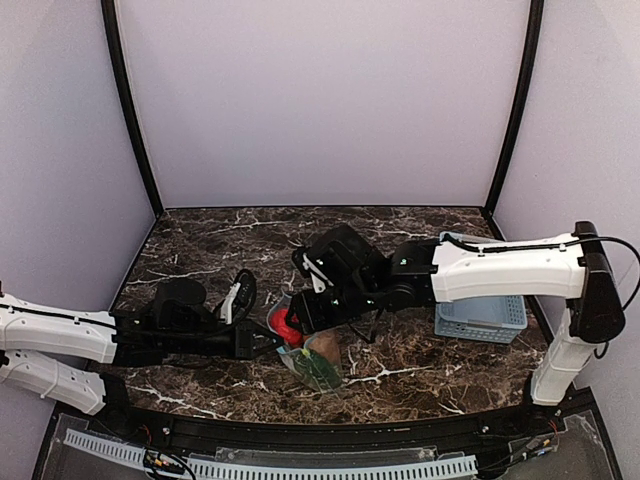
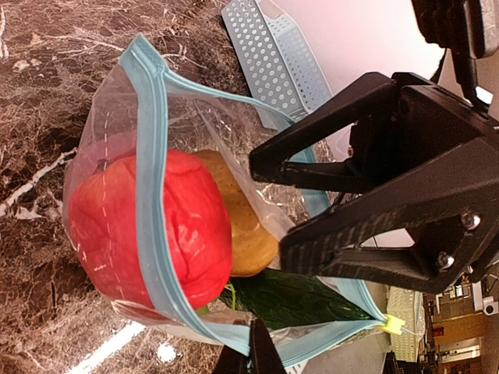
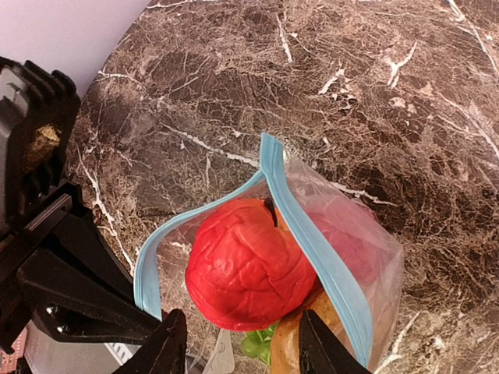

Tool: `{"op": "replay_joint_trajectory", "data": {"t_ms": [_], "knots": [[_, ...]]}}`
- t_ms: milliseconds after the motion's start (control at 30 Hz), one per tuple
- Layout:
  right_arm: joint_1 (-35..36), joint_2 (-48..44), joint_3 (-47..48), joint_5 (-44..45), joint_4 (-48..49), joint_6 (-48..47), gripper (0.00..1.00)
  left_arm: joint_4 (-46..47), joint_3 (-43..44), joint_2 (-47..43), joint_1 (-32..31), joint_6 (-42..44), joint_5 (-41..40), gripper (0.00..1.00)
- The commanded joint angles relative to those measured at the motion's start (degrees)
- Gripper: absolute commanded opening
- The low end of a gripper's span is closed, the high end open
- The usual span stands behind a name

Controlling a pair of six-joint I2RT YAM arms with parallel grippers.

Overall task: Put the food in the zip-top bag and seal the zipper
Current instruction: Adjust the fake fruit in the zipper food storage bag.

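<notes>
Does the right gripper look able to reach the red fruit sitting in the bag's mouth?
Probably yes: the right gripper hangs open just above the red fruit, and the left gripper holds the zip-top bag open, with nothing between.

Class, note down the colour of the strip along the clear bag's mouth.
Teal-blue; the zipper of the zip-top bag shows best in the left wrist view.

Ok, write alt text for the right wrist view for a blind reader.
A round red fruit sits in the open mouth of a clear zip-top bag, its teal-blue zipper parted around it, on a marble table. The right gripper, fingers open, frames the bottom edge; the left gripper meets the bag's rim at left.
</notes>
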Motion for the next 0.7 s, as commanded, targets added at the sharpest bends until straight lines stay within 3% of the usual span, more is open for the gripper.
{"op": "replay_joint_trajectory", "data": {"t_ms": [0,400,667], "knots": [[0.78,3.05,2.89,-0.88,1.67,-1.53,0.47,-0.89,-0.66,-0.62,0.34,-0.07,-0.32,0.01],[0.78,10.22,3.73,5.37,-2.40,-0.59,0.34,-0.87,-0.03,-0.36,0.36,0.10,-0.21,0.01],[0.77,10.25,4.87,6.12,-3.94,-1.32,0.33,-1.64,0.31,-0.79,0.32,-0.02,-0.56,0.01]]}}
